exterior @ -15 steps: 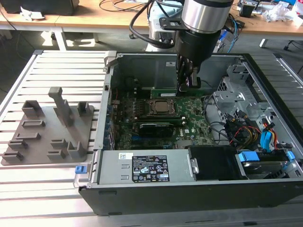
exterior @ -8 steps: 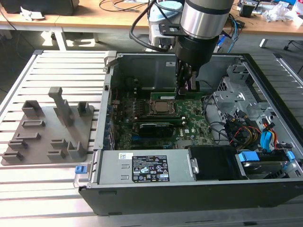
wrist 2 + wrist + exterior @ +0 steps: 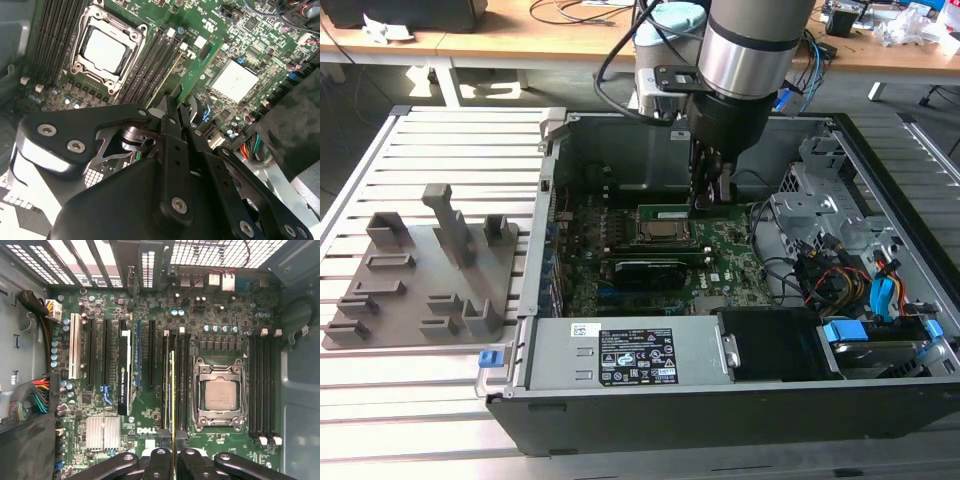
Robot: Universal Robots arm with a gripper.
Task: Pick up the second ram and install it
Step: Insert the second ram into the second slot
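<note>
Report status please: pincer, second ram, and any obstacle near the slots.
Pincer shut on second ram, inside the case. Ram edge-on above the slots beside the processor socket, not seated. No obstacle seen over the slots.

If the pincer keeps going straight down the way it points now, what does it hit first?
Most likely the memory slots beside the processor socket: the pincer holds the second ram edge-down above them. Exact gap unclear.

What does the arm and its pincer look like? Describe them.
The arm is a thick silver-grey cylinder above a black wrist section, with black cables looping behind it. The pincer is matte black: slim linked bars joined by round silver screws and pivot pins.
</note>
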